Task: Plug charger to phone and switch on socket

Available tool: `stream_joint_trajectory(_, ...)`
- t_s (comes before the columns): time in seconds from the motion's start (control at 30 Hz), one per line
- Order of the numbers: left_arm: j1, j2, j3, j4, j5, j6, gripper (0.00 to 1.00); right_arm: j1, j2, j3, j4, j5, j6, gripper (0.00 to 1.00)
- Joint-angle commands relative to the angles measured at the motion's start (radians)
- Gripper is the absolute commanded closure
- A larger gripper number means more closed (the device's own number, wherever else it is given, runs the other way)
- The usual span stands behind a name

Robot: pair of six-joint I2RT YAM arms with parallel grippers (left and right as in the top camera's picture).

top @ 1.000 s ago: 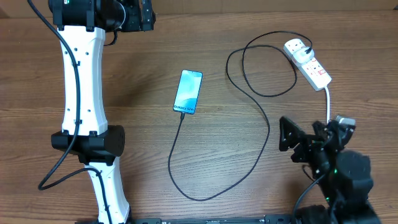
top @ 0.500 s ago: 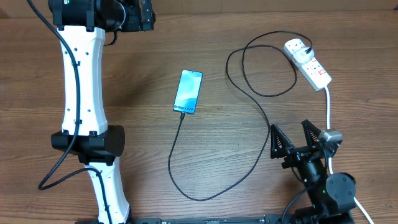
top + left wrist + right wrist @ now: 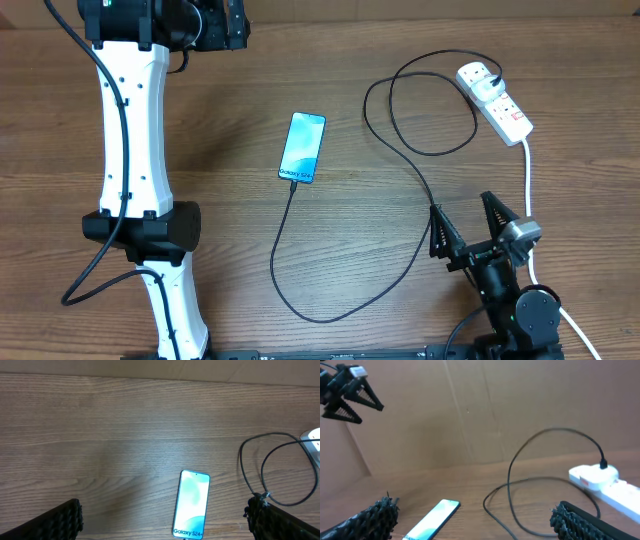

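Note:
The phone (image 3: 302, 148) lies flat mid-table with its light-blue screen lit, also seen in the left wrist view (image 3: 192, 505) and the right wrist view (image 3: 432, 520). The charger (image 3: 430, 205), a thin black cable, runs from the phone's near end in a wide loop to its plug head (image 3: 494, 72) seated in the socket (image 3: 497, 100) at the far right. My right gripper (image 3: 468, 228) stands open near the front right, apart from cable and socket (image 3: 607, 484). My left gripper (image 3: 164, 506) hangs open high above the table's far left, holding nothing.
The socket's thick white lead (image 3: 527, 175) runs down the right side past my right gripper. The left arm's white links (image 3: 135, 130) stretch along the table's left side. A brown cardboard wall (image 3: 485, 410) backs the table.
My right arm has come down a little and turned, so its open fingers now point up the table. The phone, charger, socket and left arm have not moved.

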Motion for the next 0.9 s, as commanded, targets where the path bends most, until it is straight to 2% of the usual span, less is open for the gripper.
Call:
stream_joint_trajectory(0.0, -0.006, 0.001, 0.003, 0.000, -0.006, -0.010, 0.00, 0.003, -0.013, -0.024, 0.011, -0.007, -0.048, 0.00)
stream_joint_trajectory(0.13, -0.007, 0.001, 0.003, 0.000, -0.006, -0.010, 0.00, -0.013, -0.013, -0.024, 0.000, 0.000, -0.051, 0.00)
stream_joint_trajectory(0.3, -0.010, 0.001, 0.003, 0.000, -0.006, -0.010, 0.00, -0.075, -0.013, -0.024, -0.112, -0.001, -0.048, 0.00)
stream_joint_trajectory(0.47, -0.006, 0.001, 0.003, 0.000, -0.006, -0.010, 0.00, -0.104, -0.012, -0.024, -0.113, 0.016, -0.130, 0.00)
stream_joint_trajectory(0.87, -0.016, 0.001, 0.003, 0.000, -0.006, -0.009, 0.00, -0.141, -0.012, -0.024, -0.116, 0.040, -0.206, 0.00)
